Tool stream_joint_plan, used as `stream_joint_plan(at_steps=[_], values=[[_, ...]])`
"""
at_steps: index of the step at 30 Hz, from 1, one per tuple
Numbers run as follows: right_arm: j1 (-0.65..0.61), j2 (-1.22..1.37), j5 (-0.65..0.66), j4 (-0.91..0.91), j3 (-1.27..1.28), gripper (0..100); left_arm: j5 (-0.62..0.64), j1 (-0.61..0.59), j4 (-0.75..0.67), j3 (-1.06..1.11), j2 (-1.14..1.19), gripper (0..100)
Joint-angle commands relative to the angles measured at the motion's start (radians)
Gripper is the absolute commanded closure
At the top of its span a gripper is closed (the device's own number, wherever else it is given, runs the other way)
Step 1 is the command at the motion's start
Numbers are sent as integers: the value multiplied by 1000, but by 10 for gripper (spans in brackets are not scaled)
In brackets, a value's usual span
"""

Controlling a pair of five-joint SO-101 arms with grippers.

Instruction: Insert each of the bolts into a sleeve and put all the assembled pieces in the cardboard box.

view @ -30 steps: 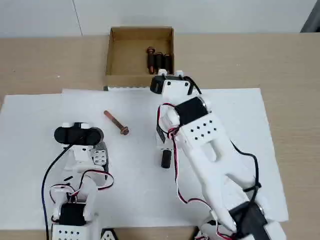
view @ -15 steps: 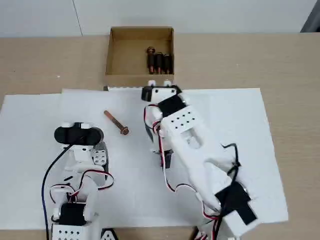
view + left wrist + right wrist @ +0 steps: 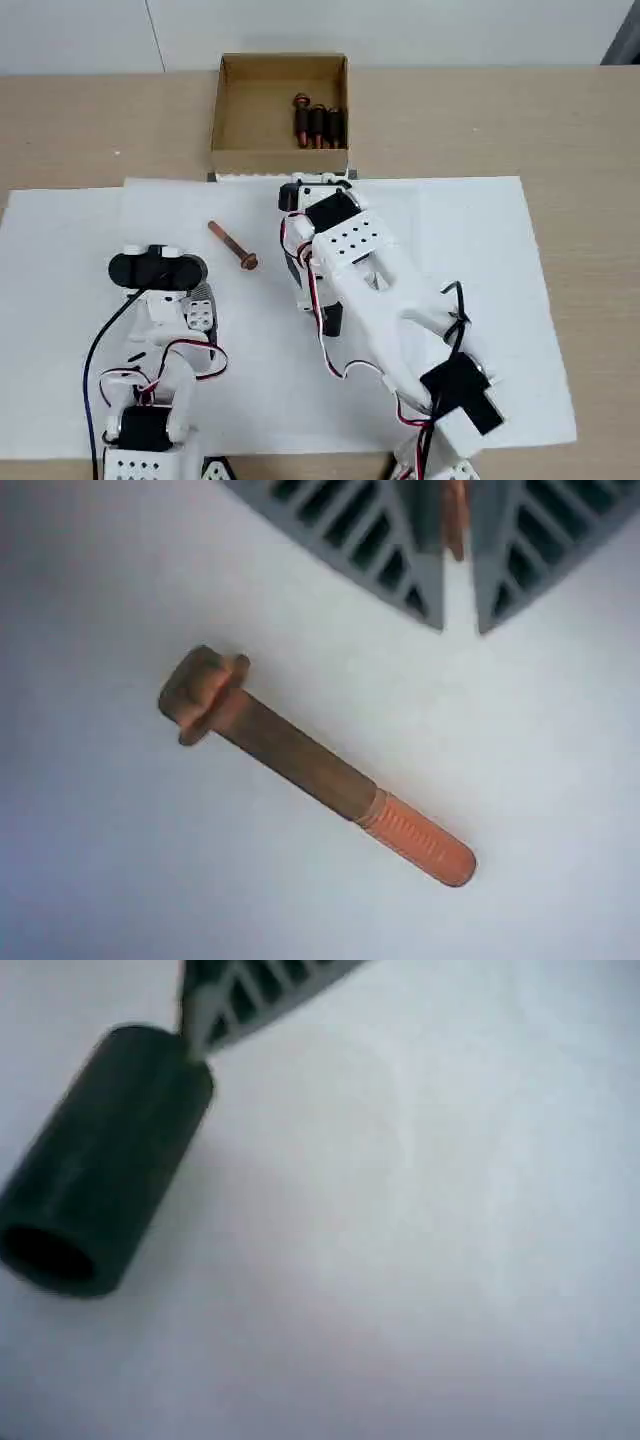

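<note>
High view: cardboard box (image 3: 216, 110) sits at the far edge, centre, w/ three assembled pieces (image 3: 318, 121) side by side in its right part. Loose bolt (image 3: 232, 245) lies on the white sheet (image 3: 480, 260), left of centre, head toward the near side. Black sleeve (image 3: 332, 318) lies mid-sheet, partly tucked under the right arm (image 3: 350, 240), which stretches from the near right corner up toward the box. Left arm (image 3: 160, 300) sits near-left, just short of the bolt.

Left wrist view: left gripper (image 3: 460, 625) hangs over the sheet, jaws all but closed w/ a slim gap, a bolt gripped. Another bolt lies flat close by, apart from the jaws.

Right wrist view: sleeve (image 3: 100, 1165) lies on its side, open end facing the cam. Right gripper (image 3: 215, 1015) is right at the sleeve's far end; can't tell how wide it's set, or if it touches.
</note>
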Motion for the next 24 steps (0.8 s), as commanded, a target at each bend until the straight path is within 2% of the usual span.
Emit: stream_joint_plan(at_steps=[1, 24], values=[[-4, 18, 0, -16, -6, 805, 0, 3, -3, -5, -6, 994], [-64, 96, -5, -102, -3, 805, 0, 3, -3, -5, -6, 994]])
